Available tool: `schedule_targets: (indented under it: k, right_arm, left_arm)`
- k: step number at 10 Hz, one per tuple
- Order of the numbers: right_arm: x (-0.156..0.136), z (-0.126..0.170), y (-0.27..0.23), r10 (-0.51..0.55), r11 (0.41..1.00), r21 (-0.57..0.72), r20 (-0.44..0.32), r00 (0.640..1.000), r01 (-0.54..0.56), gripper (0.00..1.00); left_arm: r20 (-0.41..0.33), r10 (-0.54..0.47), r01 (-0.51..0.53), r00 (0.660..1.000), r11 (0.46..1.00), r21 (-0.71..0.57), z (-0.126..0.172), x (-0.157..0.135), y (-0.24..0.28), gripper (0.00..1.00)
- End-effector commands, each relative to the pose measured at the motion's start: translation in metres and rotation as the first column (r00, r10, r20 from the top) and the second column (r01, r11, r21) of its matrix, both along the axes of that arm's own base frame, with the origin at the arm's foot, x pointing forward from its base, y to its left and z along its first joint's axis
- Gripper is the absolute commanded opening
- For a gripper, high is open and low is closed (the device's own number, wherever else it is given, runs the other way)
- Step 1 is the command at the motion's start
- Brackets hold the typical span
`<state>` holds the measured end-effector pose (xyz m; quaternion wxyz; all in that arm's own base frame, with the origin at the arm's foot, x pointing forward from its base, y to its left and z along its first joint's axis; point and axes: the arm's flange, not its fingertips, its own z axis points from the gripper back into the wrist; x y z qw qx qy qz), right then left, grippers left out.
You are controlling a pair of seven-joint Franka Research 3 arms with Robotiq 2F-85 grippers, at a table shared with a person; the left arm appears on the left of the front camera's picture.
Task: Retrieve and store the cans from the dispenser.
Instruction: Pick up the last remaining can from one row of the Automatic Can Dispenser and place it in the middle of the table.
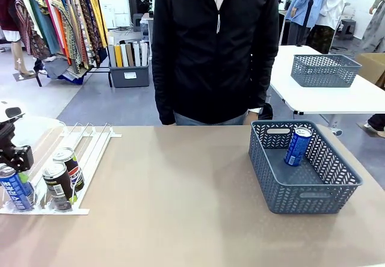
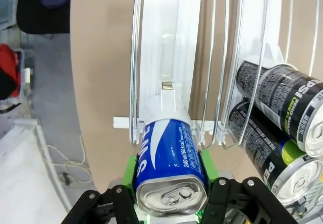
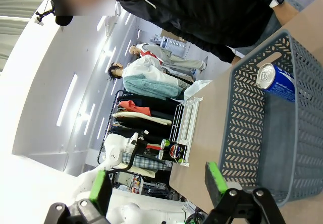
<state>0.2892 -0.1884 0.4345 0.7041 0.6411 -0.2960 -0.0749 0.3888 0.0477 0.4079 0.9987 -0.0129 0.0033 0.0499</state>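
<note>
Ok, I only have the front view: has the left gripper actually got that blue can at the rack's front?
Observer: Yes. The left wrist view shows the left gripper shut on the blue can, with green pads against both sides.
Operator: And the right gripper, is it free?
Observer: The right gripper is open with nothing between its fingers, and the basket lies ahead of it.
</note>
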Motion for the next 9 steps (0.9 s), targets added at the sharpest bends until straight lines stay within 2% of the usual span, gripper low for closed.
schedule_targets:
  k: [1,3,4,5,7,9]
  right_arm:
    - [0.0,0.004,0.0,0.005,1.0,0.002,0.005,1.0,-0.005,1.0]
    - [0.0,0.004,0.0,0.005,1.0,0.002,0.005,1.0,-0.005,1.0]
    - [0.0,0.004,0.0,0.005,1.0,0.002,0.005,1.0,-0.005,1.0]
    - [0.0,0.004,0.0,0.005,1.0,0.002,0.005,1.0,-0.005,1.0]
    - [0.0,0.004,0.0,0.005,1.0,0.002,0.005,1.0,-0.005,1.0]
    - [0.0,0.004,0.0,0.005,1.0,0.002,0.005,1.0,-0.005,1.0]
  left_arm:
    - [0.068,-0.005,0.003,0.998,1.0,0.027,0.037,-0.007,0.001,0.0]
    - [0.076,0.005,-0.01,0.997,0.998,0.056,0.109,-0.018,0.001,0.0]
    - [0.13,-0.049,0.043,0.99,0.998,0.047,0.147,-0.026,-0.001,0.0]
    - [0.165,-0.08,0.071,0.983,0.996,0.059,0.169,-0.034,-0.004,0.0]
    - [0.236,-0.1,0.087,0.966,0.994,0.065,0.187,-0.048,-0.004,0.0]
    - [0.24,-0.076,0.073,0.968,0.997,0.02,0.18,-0.052,0.004,0.0]
